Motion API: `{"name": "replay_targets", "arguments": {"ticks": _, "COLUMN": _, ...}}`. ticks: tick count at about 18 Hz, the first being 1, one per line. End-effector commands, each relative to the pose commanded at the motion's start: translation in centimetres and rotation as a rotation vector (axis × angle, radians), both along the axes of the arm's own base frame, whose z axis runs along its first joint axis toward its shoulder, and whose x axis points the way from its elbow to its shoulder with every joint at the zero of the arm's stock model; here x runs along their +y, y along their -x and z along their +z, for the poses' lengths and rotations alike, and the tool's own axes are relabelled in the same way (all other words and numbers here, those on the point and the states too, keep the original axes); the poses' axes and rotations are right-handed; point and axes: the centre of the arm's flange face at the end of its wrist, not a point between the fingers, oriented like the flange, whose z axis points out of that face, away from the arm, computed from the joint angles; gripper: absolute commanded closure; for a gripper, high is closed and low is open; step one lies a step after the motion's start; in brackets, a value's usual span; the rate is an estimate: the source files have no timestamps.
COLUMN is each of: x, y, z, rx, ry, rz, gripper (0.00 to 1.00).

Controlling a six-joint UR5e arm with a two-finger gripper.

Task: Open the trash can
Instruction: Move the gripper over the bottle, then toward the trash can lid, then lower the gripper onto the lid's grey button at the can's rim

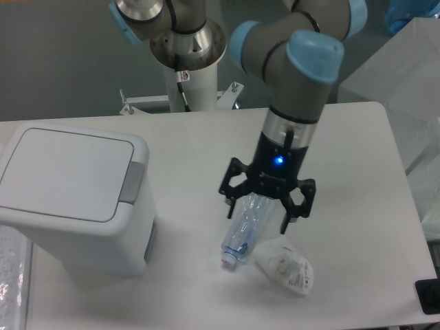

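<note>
the large boxy white plastic trash can (72, 199) with rounded corners sits at the table's left side, well apart from the two-finger black gripper (258, 210) and off to the gripper's left as the camera shows it. its flat white lid (65, 172) is down and flush, so the can reads as closed; nothing of its inside is visible. the grey push-button tab (132, 182) sits on the rim at the lid's right edge, which is the side of the can facing the gripper. the tab's long axis runs along that rim edge, roughly front to back in the frame.

the gripper hangs from the silver-and-blue arm, fingers pointing down and spread wide, holding nothing. it hovers over the upper part of a clear crushed plastic bottle (242, 230) that lies on its side on the white table (192, 144), between the trash can and the table's right edge (cap end pointing toward the camera). whether the fingertips touch the bottle i cannot tell; the bottle looks flat on the table, not lifted. a crumpled clear plastic wrapper (285, 268) lies just beside the bottle's cap end, on the side away from the trash can.

judgement: the opening has not started. the coming move turns on crossing leftward from above the bottle to the tab, then coming down onto it; the tab is the nearest part of the can, so the path is short and unobstructed.
</note>
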Motion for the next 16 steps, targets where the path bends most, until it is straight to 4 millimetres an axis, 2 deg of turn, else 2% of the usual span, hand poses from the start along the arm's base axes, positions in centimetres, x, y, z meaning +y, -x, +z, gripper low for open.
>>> {"name": "replay_targets", "arguments": {"ticks": 5, "x": 0.3, "y": -5.2, "z": 0.5, "rx": -0.012, "ry": -0.022, "rz": -0.075, "gripper": 0.0}}
{"name": "replay_targets", "arguments": {"ticks": 7, "x": 0.7, "y": -6.1, "z": 0.6, "rx": -0.018, "ry": -0.03, "rz": -0.094, "gripper": 0.0}}
{"name": "replay_targets", "arguments": {"ticks": 10, "x": 0.5, "y": -7.1, "z": -0.4, "rx": -0.034, "ry": -0.019, "rz": -0.101, "gripper": 0.0}}
{"name": "replay_targets", "arguments": {"ticks": 12, "x": 0.5, "y": -8.4, "z": -1.2, "rx": -0.047, "ry": -0.008, "rz": -0.114, "gripper": 0.0}}
{"name": "replay_targets", "arguments": {"ticks": 16, "x": 0.9, "y": -9.3, "z": -2.0, "rx": -0.06, "ry": 0.001, "rz": -0.13, "gripper": 0.0}}
